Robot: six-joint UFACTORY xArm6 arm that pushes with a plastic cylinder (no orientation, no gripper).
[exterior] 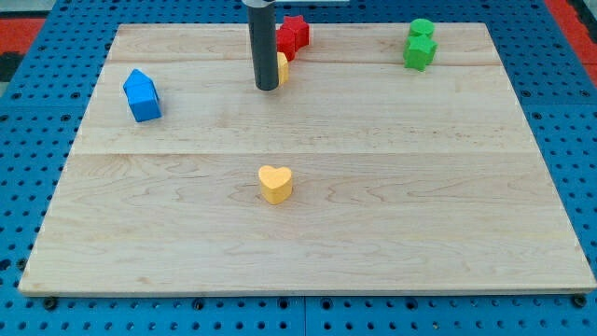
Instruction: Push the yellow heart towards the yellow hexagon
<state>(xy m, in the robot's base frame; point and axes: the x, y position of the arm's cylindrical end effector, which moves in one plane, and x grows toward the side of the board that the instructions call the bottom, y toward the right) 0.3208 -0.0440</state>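
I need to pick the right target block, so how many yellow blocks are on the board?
2: the yellow heart at the board's middle, and a yellow block near the view's top, mostly hidden behind my tip, shape unclear.

yellow heart [275, 184], blue block [142, 95], red block [293, 34], perhaps two green blocks [420, 45]

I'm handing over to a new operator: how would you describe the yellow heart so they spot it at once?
Start at the wooden board. Near its middle, a little toward the view's bottom, the yellow heart sits alone with bare wood all round. The only other yellow block, the hexagon, is up near the view's top, half hidden behind my tip beside the red block.
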